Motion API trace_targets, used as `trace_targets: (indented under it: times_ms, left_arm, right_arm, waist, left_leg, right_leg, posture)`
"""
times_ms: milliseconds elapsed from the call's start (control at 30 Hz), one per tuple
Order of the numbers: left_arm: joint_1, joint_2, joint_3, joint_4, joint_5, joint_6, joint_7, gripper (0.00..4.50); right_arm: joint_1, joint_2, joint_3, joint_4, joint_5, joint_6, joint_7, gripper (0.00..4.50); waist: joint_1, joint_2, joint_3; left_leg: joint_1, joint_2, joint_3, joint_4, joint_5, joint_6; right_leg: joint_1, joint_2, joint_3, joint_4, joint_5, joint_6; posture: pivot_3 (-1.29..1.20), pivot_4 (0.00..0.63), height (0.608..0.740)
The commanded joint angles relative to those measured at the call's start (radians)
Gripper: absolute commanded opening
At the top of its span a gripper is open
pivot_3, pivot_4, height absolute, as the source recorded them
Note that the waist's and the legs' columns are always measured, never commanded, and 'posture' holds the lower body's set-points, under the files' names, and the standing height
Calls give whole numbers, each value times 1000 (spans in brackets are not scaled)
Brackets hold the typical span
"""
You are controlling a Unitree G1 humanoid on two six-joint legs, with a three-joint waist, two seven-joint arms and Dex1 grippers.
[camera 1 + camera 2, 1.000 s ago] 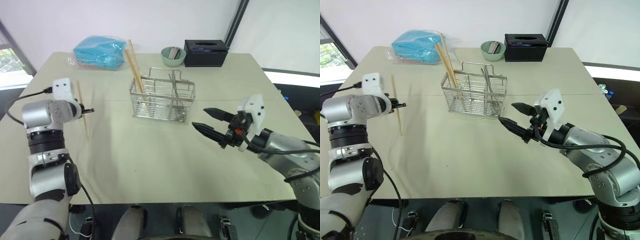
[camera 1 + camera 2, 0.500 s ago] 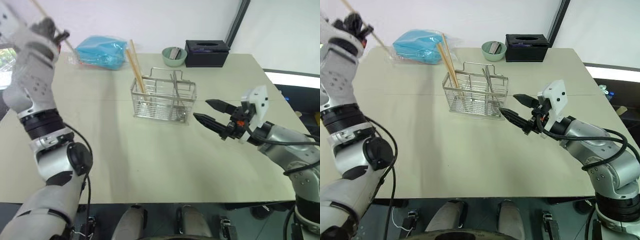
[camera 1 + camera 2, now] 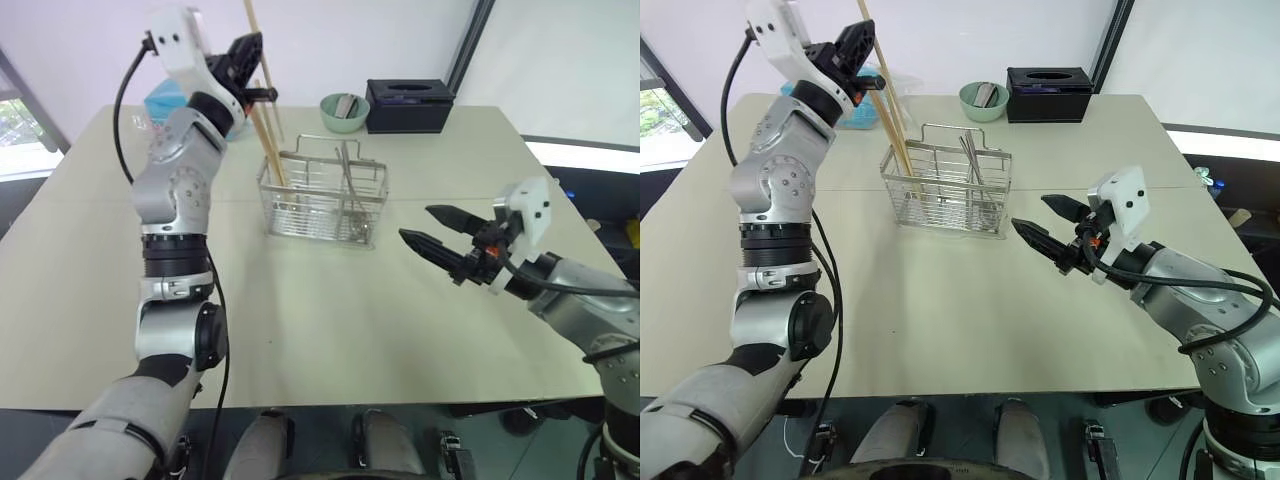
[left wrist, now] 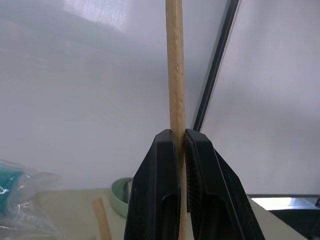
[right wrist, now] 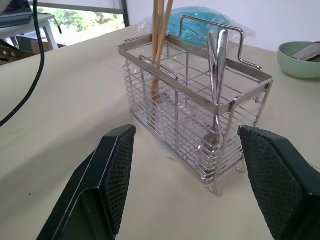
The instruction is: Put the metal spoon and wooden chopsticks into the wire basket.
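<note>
Since a second earlier, the left gripper point(image 3: 251, 62) had swung up off the worktop point(image 3: 330, 320) and across toward the wire basket point(image 3: 322, 202), carrying one chopstick point(image 4: 175, 70) with it; the right gripper point(image 3: 432, 232) had barely shifted.

At this moment the left gripper's two black fingers were pressed together on that stick, pinching it partway along its length, with the long axis close to upright and its upper end rising well above the gripper. The basket lay below the left gripper and a little to its right, so the stick's lower end hung near the compartment where the other wooden chopsticks point(image 3: 891, 128) already leaned. Whether that lower tip had passed the rim could not be told. By my reading, the coming move turned on lining the upright stick over that end compartment and lowering it straight down; the left arm was plainly the one placed for this.

The right gripper hung just beside the basket's other end, fingers spread wide and holding nothing, pointing roughly level at it. From there the metal spoon point(image 5: 217, 65) stood handle-up inside the nearest compartment, its bowl low against the mesh.

The held stick was pale tan wood, round, thin and faintly speckled. The basket was a bright silver wire grid, rectangular, with inner dividers and a raised loop handle. The spoon was polished and reflective, with a slim straight handle. The worktop was matt beige.
</note>
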Motion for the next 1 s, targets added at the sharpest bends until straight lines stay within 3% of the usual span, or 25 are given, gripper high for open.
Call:
trace_targets:
  times_ms: [33,233,333,500,567,800,867,1000]
  left_arm:
    - [14,-14,-20,29,8,-53,-27,42]
    - [53,-56,-45,79,14,-90,-40,42]
    - [73,-76,-56,77,11,-90,-41,1139]
    - [88,-82,-55,41,0,-69,-36,3675]
    - [96,-77,-52,23,-5,-58,-33,4480]
    - [121,18,-23,-141,-45,40,-39,4480]
    - [142,115,-25,-231,-72,118,-103,4480]
    - [256,399,-26,-419,-140,244,-329,4480]
  right_arm:
    - [5,2,-42,-46,29,-5,-24,3381]
    - [16,-4,-50,-46,42,-6,-46,3381]
    - [16,-7,-56,-41,48,-7,-51,3381]
    - [13,-10,-49,-31,40,-13,-49,3381]
    - [10,-9,-45,-26,35,-17,-45,3381]
    - [-25,-14,-5,21,-23,-56,8,3381]
    - [-36,-24,7,35,-36,-70,48,3381]
    - [-75,-58,40,71,-70,-107,153,3381]
  waist:
    - [1,0,0]
    - [0,0,0]
    - [0,0,0]
    - [-1,0,0]
    - [0,0,0]
    - [-3,0,0]
    - [-4,1,1]
    - [-22,4,2]
  left_leg:
    - [0,0,0,0,0,0]
    - [0,0,-1,0,0,0]
    - [0,0,-1,0,0,0]
    - [0,0,-1,0,0,0]
    - [0,0,-1,0,0,0]
    - [0,0,0,0,0,0]
    - [0,0,0,-1,0,0]
    - [1,0,0,-3,0,0]
  right_leg:
    - [0,0,0,0,0,0]
    - [0,0,0,0,0,0]
    - [0,0,0,0,0,0]
    - [0,0,0,0,0,0]
    - [0,0,0,0,0,0]
    - [0,0,0,0,0,0]
    - [-1,1,0,0,0,0]
    - [-2,1,0,0,0,0]
  posture:
    - [0,150,654]
    - [0,150,654]
    - [0,150,654]
    - [0,150,654]
    - [0,150,654]
    - [0,150,654]
    - [0,150,654]
    - [0,150,654]
